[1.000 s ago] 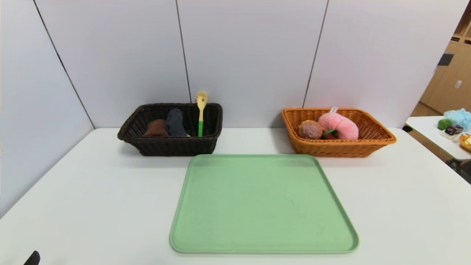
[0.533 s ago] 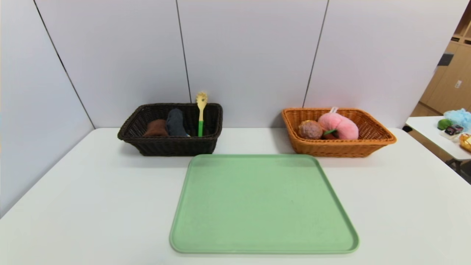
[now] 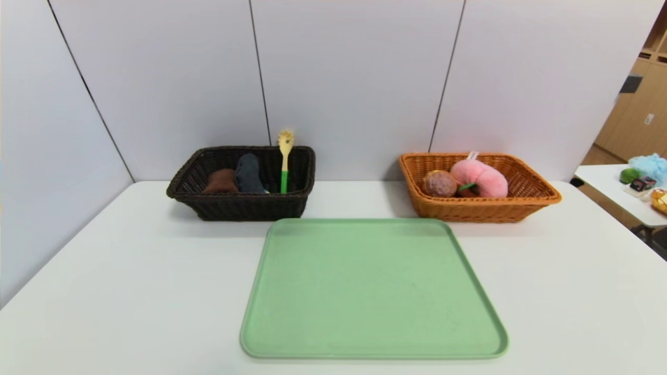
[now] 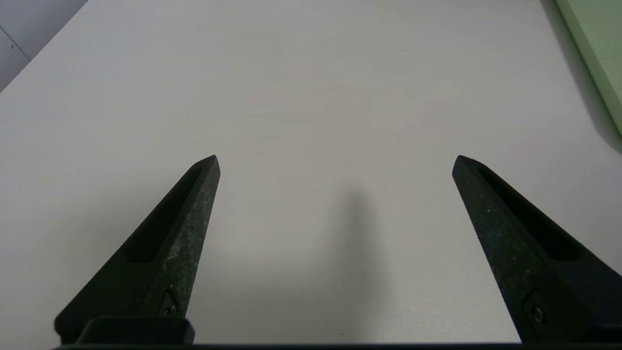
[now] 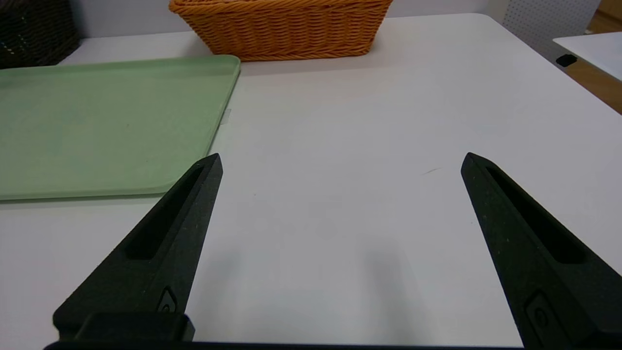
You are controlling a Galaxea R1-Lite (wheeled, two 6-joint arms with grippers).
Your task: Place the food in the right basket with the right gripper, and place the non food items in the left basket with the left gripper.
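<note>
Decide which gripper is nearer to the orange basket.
Right. The right gripper, jaws open, hovers over bare table beside the green tray with the orange basket ahead; the left gripper sits past the tray's opposite edge.

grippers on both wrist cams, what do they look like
The left gripper and the right gripper look the same: two matte black fingers tapering to pointed tips, each with a long recessed slot on its outer side and a small screw near the base. No cables or markings show.
</note>
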